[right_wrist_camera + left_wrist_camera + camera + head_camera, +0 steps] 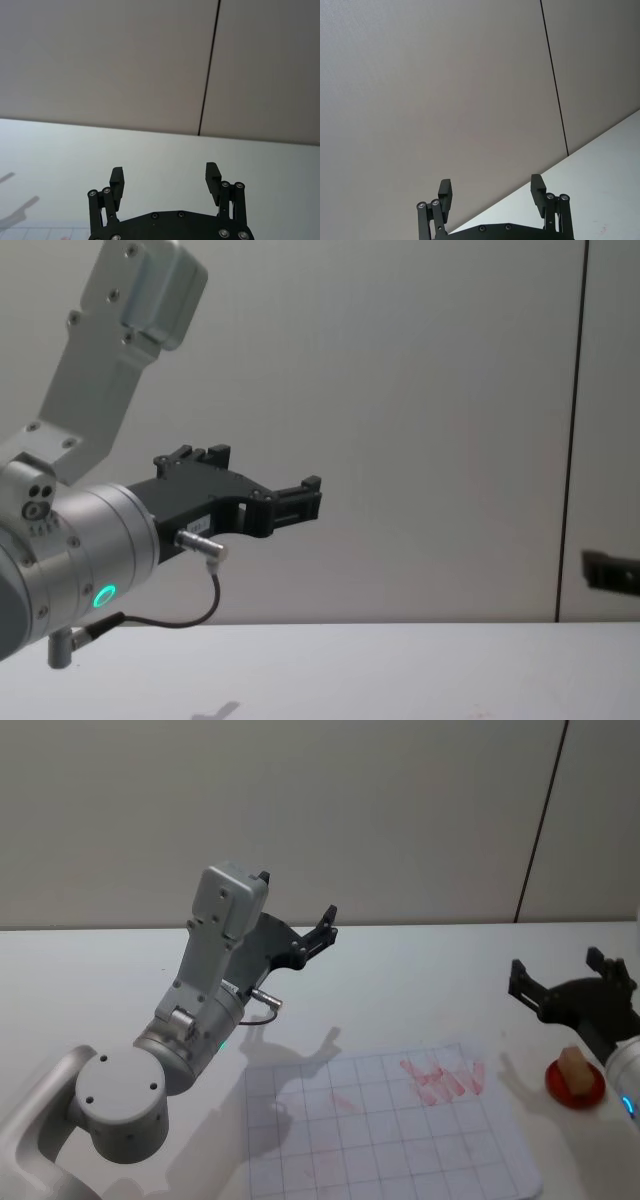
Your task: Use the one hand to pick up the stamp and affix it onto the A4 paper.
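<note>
Your right gripper (558, 968) hangs raised over the right side of the white table (100, 970), jaws spread wide and empty, fingers aimed at the back wall (400, 810). Nearer you in the head view, the stamp (574, 1067) stands on a round red pad (590, 1094) just right of the gridded A4 paper (385, 1145), which bears red marks (442, 1081). Your left gripper (297, 900) sits high on a bent arm at the left, tilted up at the wall, jaws apart.

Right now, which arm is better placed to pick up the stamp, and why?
Right. The right gripper hangs open close by the stamp, right of the paper; the left gripper is raised across the paper from it.
</note>
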Controlling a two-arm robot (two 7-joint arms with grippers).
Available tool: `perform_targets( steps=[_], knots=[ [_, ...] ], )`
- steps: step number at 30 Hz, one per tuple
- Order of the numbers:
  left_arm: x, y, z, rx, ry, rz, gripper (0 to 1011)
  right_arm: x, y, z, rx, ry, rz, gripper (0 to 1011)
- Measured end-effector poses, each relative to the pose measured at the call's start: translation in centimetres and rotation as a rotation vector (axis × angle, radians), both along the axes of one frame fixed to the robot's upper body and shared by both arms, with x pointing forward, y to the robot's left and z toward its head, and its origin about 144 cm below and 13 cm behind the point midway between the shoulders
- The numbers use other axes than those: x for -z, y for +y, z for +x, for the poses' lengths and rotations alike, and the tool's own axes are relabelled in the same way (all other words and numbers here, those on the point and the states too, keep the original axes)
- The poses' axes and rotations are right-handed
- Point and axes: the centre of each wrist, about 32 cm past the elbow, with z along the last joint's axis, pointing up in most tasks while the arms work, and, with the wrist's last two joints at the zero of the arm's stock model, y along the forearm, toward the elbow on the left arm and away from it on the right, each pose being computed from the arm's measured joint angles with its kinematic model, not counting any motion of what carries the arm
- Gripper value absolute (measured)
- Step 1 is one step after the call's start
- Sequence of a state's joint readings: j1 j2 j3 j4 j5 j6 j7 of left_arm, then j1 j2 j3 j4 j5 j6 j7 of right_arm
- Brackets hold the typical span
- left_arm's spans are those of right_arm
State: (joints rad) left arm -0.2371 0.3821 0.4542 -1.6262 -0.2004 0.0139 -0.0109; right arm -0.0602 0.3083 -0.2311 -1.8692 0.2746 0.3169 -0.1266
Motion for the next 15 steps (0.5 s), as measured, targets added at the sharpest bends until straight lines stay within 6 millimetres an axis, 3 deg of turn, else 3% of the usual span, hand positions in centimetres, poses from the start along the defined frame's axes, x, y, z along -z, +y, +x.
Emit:
perform_targets(
  steps=[15],
  knots=[
    [0.0,0.0,0.0,0.0,0.0,0.0,1001,0.7,-1.9,-1.1,0.07,0.168,-0.039,1001]
  ],
)
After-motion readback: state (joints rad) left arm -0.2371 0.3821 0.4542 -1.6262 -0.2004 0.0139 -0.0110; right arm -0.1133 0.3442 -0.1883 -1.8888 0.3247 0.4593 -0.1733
